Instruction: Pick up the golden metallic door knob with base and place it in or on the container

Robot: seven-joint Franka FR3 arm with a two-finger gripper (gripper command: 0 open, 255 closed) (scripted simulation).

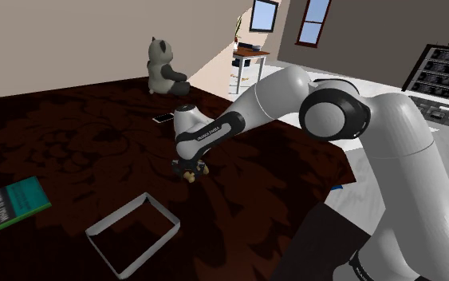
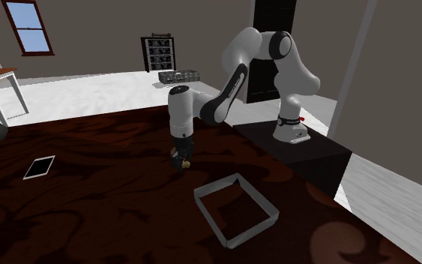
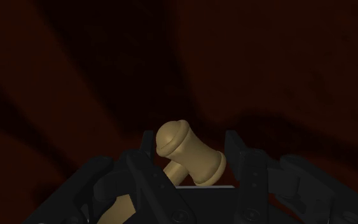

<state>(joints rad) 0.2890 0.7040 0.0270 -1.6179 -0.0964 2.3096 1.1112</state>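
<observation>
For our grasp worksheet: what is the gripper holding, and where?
The golden door knob, tilted, clasped by the gripper across its rounded head and flared collar.

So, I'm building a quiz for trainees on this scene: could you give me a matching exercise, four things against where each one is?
Things:
1 door knob
2 container
3 panda toy
4 book

Places:
A at the shoulder view's left edge
B clasped in the hand
C seated at the far end of the table
D flat on the table, below the hand in the shoulder view

Pairs: 1-B, 2-D, 3-C, 4-A.
</observation>
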